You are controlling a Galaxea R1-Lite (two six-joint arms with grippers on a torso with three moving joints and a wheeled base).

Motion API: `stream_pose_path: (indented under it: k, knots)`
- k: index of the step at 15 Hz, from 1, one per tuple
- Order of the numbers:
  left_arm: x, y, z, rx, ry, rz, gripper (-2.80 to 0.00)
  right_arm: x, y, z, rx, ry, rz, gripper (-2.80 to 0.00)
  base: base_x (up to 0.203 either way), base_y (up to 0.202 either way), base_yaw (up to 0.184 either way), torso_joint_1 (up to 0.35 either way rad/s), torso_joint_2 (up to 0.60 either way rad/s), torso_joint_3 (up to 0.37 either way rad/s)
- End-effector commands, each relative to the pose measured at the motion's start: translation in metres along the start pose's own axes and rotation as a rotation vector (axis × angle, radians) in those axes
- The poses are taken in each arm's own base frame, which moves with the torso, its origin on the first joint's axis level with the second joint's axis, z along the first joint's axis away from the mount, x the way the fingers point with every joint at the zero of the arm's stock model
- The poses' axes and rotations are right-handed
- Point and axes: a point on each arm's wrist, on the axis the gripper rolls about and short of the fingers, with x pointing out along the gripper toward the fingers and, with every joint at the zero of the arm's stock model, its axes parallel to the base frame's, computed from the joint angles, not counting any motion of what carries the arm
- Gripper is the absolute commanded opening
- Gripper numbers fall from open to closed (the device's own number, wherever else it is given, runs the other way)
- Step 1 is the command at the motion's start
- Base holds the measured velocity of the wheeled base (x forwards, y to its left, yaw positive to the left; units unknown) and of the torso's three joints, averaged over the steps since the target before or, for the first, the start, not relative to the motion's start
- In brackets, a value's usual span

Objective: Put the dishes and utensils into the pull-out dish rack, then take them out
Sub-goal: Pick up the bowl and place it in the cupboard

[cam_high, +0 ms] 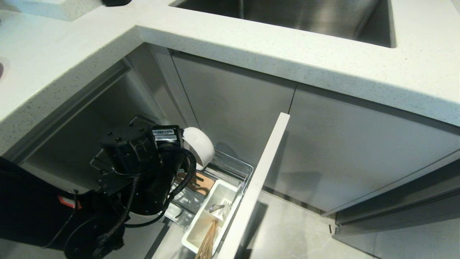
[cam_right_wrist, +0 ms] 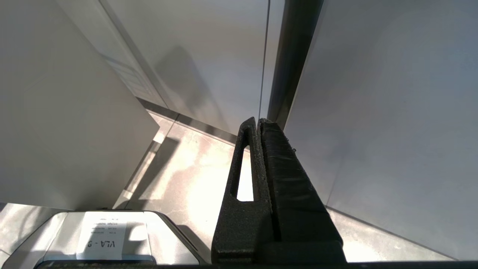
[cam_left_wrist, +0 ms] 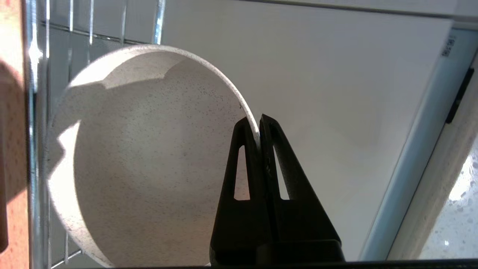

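We hold the bowl by its thin rim, left pincer clamped there (edge-on), so it could slip onto the rack.

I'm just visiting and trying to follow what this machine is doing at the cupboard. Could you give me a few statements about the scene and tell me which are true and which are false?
1. The left gripper is pinching the rim of the white bowl. True.
2. The bowl sits flat on the countertop. False: it is held tilted on its side above the pull-out dish rack, below the counter.
3. The wooden chopsticks lie in the white utensil caddy. True.
4. The right gripper is holding the spoon. False: it is shut on nothing, pointing at the floor beside the cabinet fronts; the spoon is in the caddy.
5. The rack is pushed in and closed. False: it is pulled out.
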Motion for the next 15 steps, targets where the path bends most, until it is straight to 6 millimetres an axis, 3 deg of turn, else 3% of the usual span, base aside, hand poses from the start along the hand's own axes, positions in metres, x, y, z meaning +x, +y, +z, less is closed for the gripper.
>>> stream_pose_path:
  k: [1,13,14,15]
  knots:
    - [0.001,0.003,0.0,-0.009,-0.006,0.006,-2.8,0.0,0.0,0.0,0.0,0.002,-0.001,-2.8,0.0,0.0,0.0,0.0,0.0,0.0]
    - [0.005,0.012,0.002,-0.038,-0.02,0.04,-2.8,0.0,0.0,0.0,0.0,0.0,-0.001,-2.8,0.0,0.0,0.0,0.0,0.0,0.0]
    - [0.004,0.013,0.002,-0.029,-0.018,0.052,0.0,0.0,0.0,0.0,0.0,0.002,-0.001,-2.8,0.0,0.0,0.0,0.0,0.0,0.0]
    - [0.004,0.014,0.002,-0.02,-0.017,0.061,0.0,0.0,0.0,0.0,0.0,0.002,-0.001,-2.8,0.0,0.0,0.0,0.0,0.0,0.0]
